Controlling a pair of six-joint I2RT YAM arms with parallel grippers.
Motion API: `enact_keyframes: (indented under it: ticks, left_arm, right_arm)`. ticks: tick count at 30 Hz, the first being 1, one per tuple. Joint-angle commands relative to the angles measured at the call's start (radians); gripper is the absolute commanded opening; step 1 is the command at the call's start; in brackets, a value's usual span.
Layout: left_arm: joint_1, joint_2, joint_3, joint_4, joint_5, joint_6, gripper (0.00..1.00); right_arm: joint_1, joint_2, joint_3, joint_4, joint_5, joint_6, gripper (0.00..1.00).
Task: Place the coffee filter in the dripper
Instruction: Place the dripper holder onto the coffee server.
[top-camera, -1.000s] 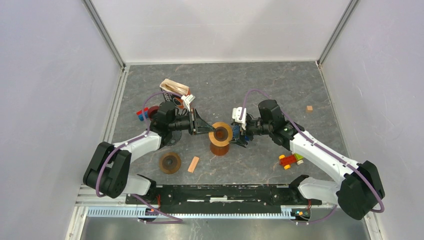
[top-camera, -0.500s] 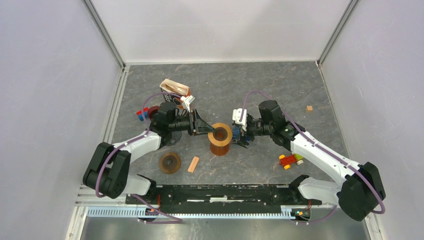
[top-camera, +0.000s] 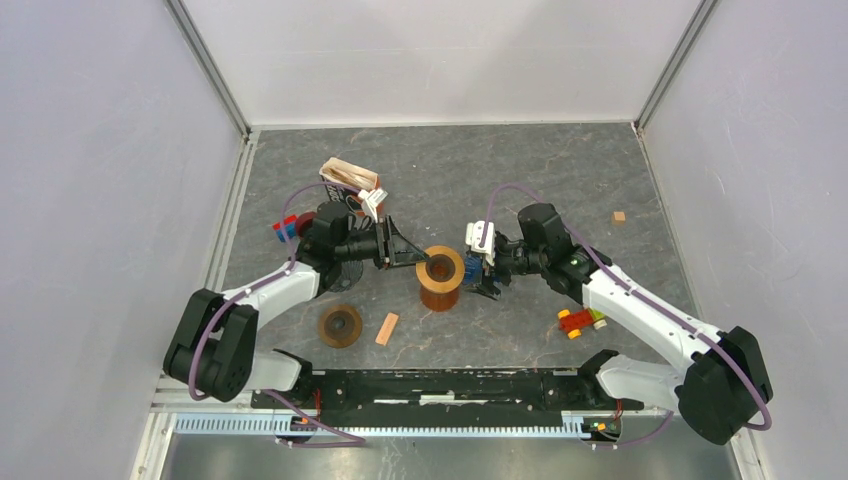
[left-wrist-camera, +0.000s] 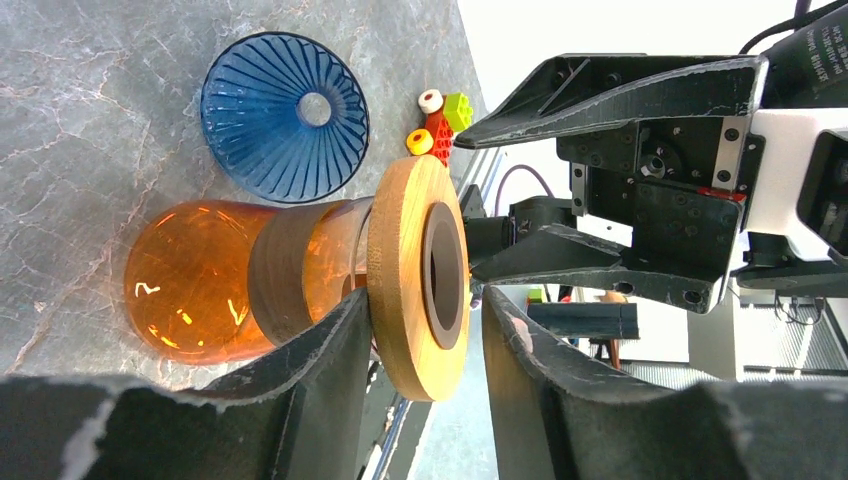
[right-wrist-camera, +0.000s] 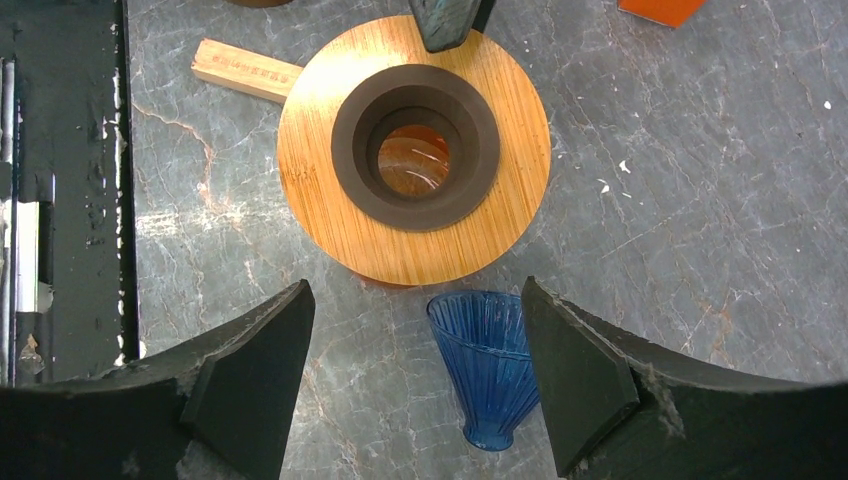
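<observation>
Two rough black fingers of the left gripper (left-wrist-camera: 422, 305) straddle the rim of a flat bamboo ring (left-wrist-camera: 400, 250). The jaws stand partly apart and daylight shows between one finger and the ring's top face, so we see nothing clamped. Whether the other finger touches the underside we cannot tell. The ring carries a matte dark collar (right-wrist-camera: 415, 145) round its central hole and caps an amber glass carafe (left-wrist-camera: 190, 280), smooth and glossy, banded by a darker sleeve.

Just beside the carafe, at its 3 o'clock in the overhead view, the blue dripper (right-wrist-camera: 485, 370) lies on its side on the table (top-camera: 560, 180), which is grey and veined like marble. The dripper is a translucent, finely ribbed cone with its wide mouth toward the carafe. The right gripper (right-wrist-camera: 412, 290) hangs over it with its jaws spread wide and holding nothing.

Only the wrist views show the dripper whole; from overhead it is a sliver of blue between the right fingers. The right wrist view looks straight down the collar into the amber glass, and the left wrist view gives the carafe's rounded profile.

Overhead alone shows a tan and white packet (top-camera: 350, 180) at 11 o'clock; whether it holds filters we cannot tell. It also shows a brown disc (top-camera: 340, 325) at 8 o'clock and a brick toy (top-camera: 580, 320) at 4 o'clock.
</observation>
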Motion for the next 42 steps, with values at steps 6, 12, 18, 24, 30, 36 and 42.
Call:
enact_keyframes:
  ticks: [6,12,18,24,30,36,42]
  left_arm:
    - [0.025,-0.044,0.035,0.013,-0.011,0.042,0.54]
    - [0.055,-0.064,0.025,0.001,-0.055,0.050,0.60]
    - [0.086,-0.076,0.031,-0.035,-0.078,0.072,0.64]
    - [0.110,-0.102,0.037,-0.071,-0.102,0.096,0.66]
    - [0.124,-0.105,0.044,-0.076,-0.089,0.076,0.67]
    - [0.125,-0.103,0.041,-0.070,-0.089,0.073,0.68]
    - [0.125,-0.117,0.039,-0.062,-0.073,0.070,0.69]
  right_arm:
    - [0.004,-0.015,-0.014,0.012,-0.011,-0.021,0.82]
    - [0.004,0.009,-0.005,0.020,-0.016,-0.009,0.83]
    - [0.020,0.052,0.026,0.018,0.010,0.005,0.82]
    - [0.037,0.082,0.056,0.024,0.022,0.016,0.81]
    - [0.045,0.119,0.101,0.024,0.076,0.037,0.78]
    - [0.045,0.121,0.106,0.031,0.099,0.045,0.77]
    - [0.045,0.091,0.109,-0.033,0.096,-0.017,0.79]
